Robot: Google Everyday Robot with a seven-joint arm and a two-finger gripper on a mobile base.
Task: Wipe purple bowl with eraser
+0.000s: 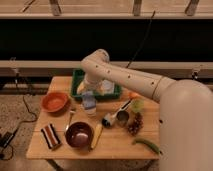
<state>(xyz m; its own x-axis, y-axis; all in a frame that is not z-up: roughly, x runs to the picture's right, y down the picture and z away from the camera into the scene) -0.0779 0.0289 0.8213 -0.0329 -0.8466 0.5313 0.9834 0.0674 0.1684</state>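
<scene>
Apparently pincer (89, 105) hovers between green tray (76, 76) and purple bowl (79, 134).

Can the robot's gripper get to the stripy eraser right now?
Probably yes. The gripper hovers over the middle of the table, and the eraser lies uncovered near the front edge, apart from the purple bowl beside it.

The arm (125, 80) is cased in smooth cream-white shells, tube-shaped, with a rounded cap at the elbow joint. A row of small dark dots, either screws or holes, runs along one link. The arm widens into a big, rounded cream body (187, 127) at the right. The hand (88, 104) is cream, its fingers parted. It is above the bench (117, 144), just in front of the tray (76, 80).
</scene>
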